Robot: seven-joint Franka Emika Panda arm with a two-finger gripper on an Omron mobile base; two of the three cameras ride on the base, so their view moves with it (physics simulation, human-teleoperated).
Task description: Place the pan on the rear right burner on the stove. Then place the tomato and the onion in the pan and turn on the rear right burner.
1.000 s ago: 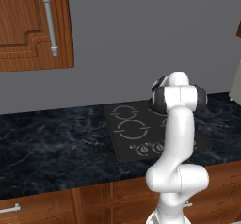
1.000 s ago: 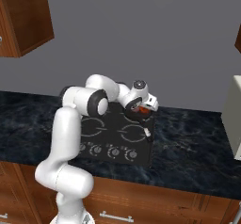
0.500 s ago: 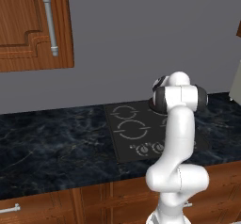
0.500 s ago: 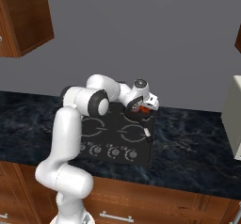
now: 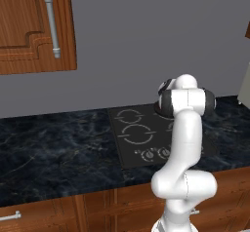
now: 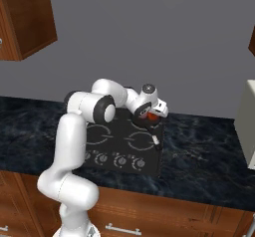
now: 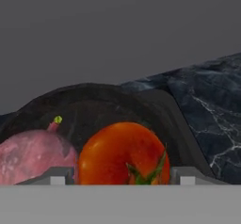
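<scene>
The gripper (image 6: 149,115) hovers over the pan (image 7: 89,100), tomato (image 7: 123,152) between its fingers, onion (image 7: 35,155) alongside; grip state unclear.

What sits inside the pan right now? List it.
Inside the pan sit the tomato and, beside it, the onion. Their undersides and the pan floor beneath them are hidden.

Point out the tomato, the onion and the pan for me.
tomato (image 7: 123,152), hand view, middle of its orange-red skin.
onion (image 7: 33,157), hand view, its pink side left of the tomato.
pan (image 7: 101,103), hand view, dark inner wall behind both.
</scene>
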